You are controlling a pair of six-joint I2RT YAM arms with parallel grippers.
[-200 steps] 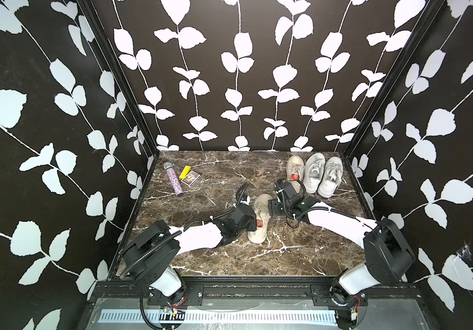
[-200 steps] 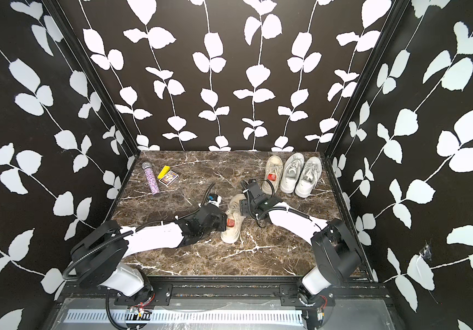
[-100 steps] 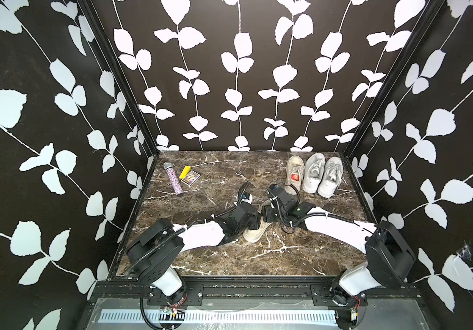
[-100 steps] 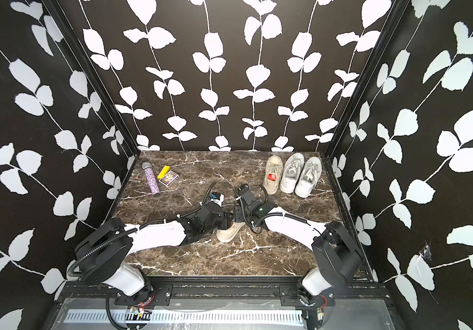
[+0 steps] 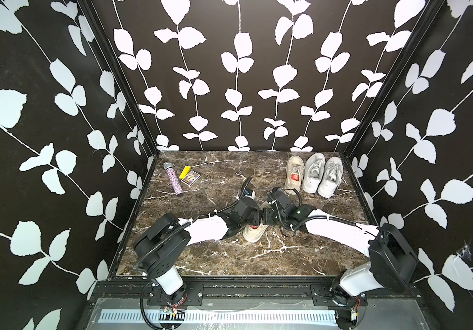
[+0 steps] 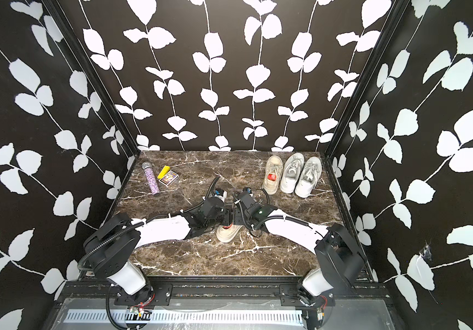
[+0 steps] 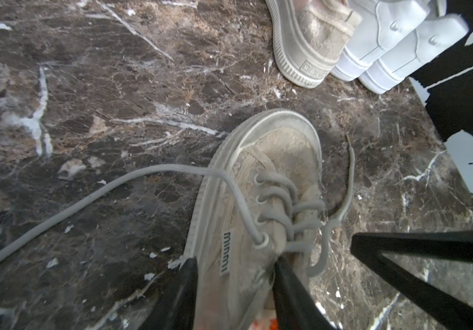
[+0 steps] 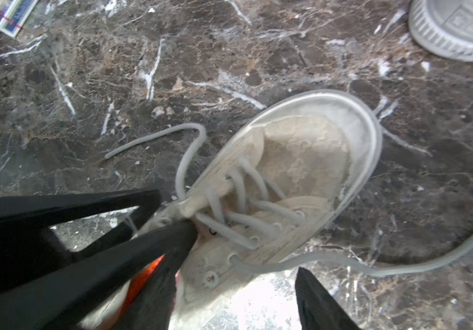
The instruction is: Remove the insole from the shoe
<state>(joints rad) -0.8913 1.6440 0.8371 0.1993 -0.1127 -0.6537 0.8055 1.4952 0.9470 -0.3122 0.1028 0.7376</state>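
Mid-counter [image 5: 201, 257], the shoe [image 5: 253, 235] lies heel toward 6 o'clock, insole [image 8: 143, 275] still inside. Left gripper [image 7: 233, 260] straddles the laced flank; clamped or not, I can't tell. Right gripper [image 8: 245, 248] gapes, one finger in the mouth. Next, I'd say: pinch the insole's heel edge and draw it out.

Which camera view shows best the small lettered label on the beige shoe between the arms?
The left wrist view: the label is close and its letters are sharp. The right wrist view shows the beige shoe from its other side, so no label. In both top views the arms cover that side.
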